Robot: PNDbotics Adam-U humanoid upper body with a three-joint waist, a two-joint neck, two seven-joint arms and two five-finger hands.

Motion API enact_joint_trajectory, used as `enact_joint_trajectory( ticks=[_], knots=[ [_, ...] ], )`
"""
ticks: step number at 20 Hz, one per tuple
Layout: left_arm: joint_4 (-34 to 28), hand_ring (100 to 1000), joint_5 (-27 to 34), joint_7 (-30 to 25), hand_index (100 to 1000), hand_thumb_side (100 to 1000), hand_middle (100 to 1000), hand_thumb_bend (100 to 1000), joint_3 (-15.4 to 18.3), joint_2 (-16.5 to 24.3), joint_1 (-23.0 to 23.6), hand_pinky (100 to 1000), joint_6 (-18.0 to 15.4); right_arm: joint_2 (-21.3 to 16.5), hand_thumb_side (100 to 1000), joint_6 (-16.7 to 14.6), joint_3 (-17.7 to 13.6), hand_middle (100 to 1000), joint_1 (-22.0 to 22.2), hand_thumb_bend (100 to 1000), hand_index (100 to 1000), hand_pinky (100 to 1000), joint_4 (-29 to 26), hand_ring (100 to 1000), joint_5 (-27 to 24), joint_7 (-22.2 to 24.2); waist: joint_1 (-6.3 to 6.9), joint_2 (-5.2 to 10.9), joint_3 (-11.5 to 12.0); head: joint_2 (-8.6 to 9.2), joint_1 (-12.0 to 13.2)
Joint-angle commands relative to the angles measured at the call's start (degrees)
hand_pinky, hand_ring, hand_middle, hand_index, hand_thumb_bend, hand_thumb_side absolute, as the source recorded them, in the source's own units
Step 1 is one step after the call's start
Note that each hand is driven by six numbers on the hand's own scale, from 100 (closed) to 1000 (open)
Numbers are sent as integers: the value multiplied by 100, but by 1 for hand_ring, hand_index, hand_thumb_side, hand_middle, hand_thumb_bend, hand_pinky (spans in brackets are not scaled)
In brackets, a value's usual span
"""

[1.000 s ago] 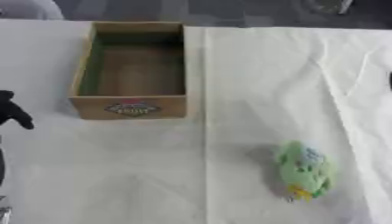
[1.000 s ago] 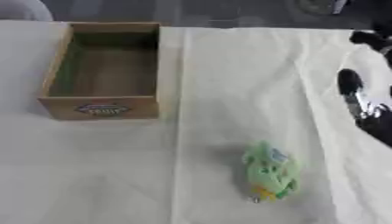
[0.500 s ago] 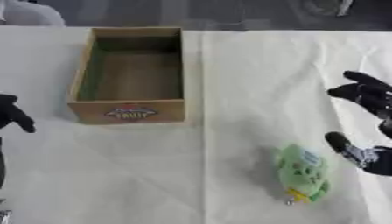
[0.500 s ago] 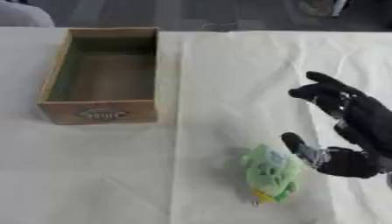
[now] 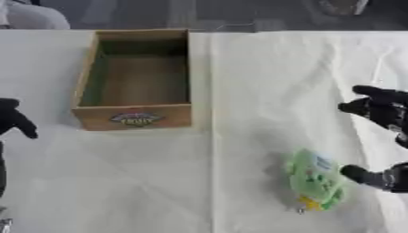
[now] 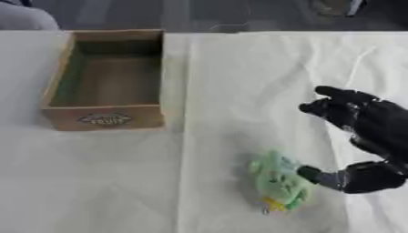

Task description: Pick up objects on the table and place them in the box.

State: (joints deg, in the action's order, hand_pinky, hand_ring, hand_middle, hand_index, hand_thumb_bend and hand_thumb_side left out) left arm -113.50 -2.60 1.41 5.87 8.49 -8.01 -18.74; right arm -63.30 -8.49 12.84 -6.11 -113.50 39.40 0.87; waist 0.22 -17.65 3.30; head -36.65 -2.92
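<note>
Left eye view: an open brown wooden box (image 5: 135, 82) stands on the white-clothed tabletop (image 5: 119, 182); the left hand (image 5: 14, 119), fingers unclear, shows at the left edge. Right eye view: the right hand (image 6: 368, 132), fingers spread open, holds its thumb above the right side of the soft green toy (image 6: 277, 180), lying well apart from the box.

We list one desk (image 5: 263, 82), covered by a creased white cloth (image 6: 239, 91). On the cloth we find an open wooden box (image 5: 135, 82), nothing visible inside, label on its near wall. A green soft toy (image 6: 277, 179) lies well right of the box, nearer us.
</note>
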Motion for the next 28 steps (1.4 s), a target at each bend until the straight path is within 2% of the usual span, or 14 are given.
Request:
enact_joint_trajectory(
  ticks=[1, 3, 5, 12, 20, 28],
  knots=[
    [-109, 396, 11, -27, 621, 1000, 402, 100, -18, 19, -17, 318, -2, -235, 675, 35, 68, 803, -67, 679, 1000, 908, -109, 1000, -158, 236, -7, 89, 11, 41, -25],
    [-109, 396, 15, -35, 621, 1000, 402, 100, -25, 16, -20, 318, -3, -241, 606, 114, 173, 805, -75, 685, 1000, 911, -109, 1000, -203, 383, -3, 88, 24, 48, -40],
    [-109, 396, 17, -40, 621, 1000, 402, 100, -28, 12, -18, 318, -1, -239, 586, 205, 265, 804, -88, 690, 1000, 912, -109, 1000, -254, 527, -2, 86, 37, 53, -54],
    [-109, 396, 25, -62, 620, 1000, 402, 100, -42, -6, -23, 317, 8, -168, 632, 624, 452, 789, -247, 725, 1000, 909, -109, 1000, -467, 1042, -3, 76, 68, 54, -90],
    [-109, 396, 16, -92, 621, 1000, 402, 100, -57, -35, -19, 316, 23, 155, 702, 1207, 551, 739, -492, 735, 1000, 902, -109, 1000, -707, 1629, 16, 62, 81, 13, -118],
    [-109, 396, 16, -111, 620, 1000, 402, 100, -63, -53, -23, 316, 29, 481, 637, 1673, 703, 718, -592, 737, 1000, 905, -109, 1000, -813, 2217, 20, 50, 89, 19, -134]
  ],
)
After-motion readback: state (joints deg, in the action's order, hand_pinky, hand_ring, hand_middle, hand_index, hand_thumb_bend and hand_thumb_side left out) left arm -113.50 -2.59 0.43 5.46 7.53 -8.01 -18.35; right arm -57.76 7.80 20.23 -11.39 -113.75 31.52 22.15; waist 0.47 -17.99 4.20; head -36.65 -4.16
